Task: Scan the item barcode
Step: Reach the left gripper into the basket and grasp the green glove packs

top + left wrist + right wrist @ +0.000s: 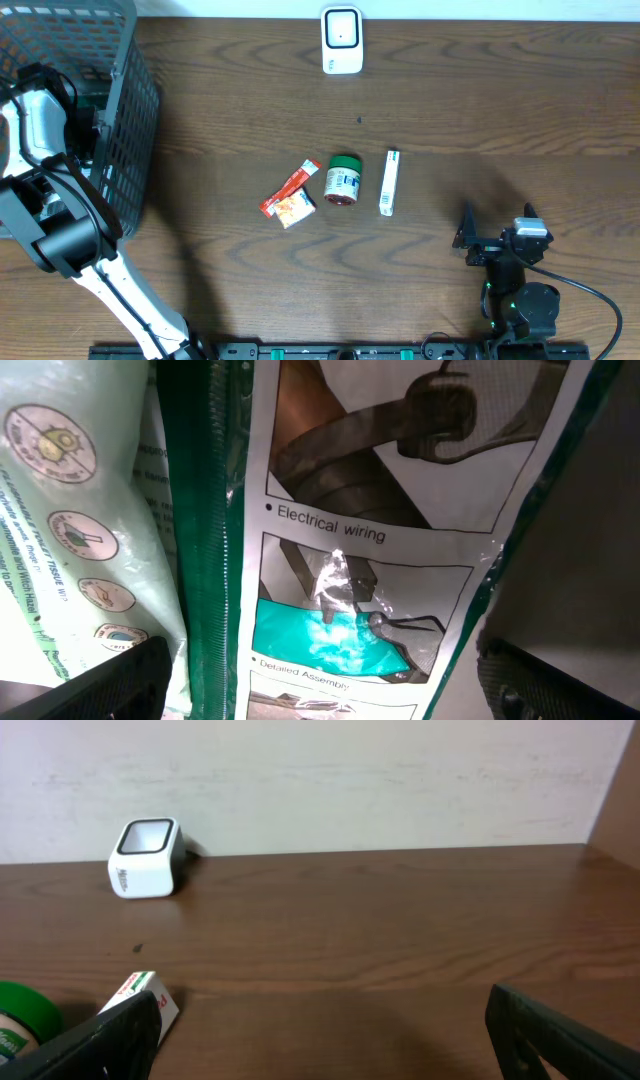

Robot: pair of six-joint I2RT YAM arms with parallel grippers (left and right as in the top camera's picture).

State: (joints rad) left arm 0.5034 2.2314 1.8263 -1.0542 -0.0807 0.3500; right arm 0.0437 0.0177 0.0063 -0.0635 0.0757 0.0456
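Pressed close under the left wrist camera, a printed packet (380,530) is seen directly ahead of the left gripper (330,685), whose fingers are spread wide at either side, nothing clamped. The packet's long axis runs away from the fingers, so its width would be spanned. A pale pack (80,510) lies beside it.

From overhead, that arm's end is seen inside the basket (130,110), well apart from the scanner (341,40); 4 items, red stick pack, sachet (290,195), jar (343,180) and box (389,182), lie between.

At the right wrist, the right gripper (320,1040) stands open and empty. The left arm is judged nearer the packet.
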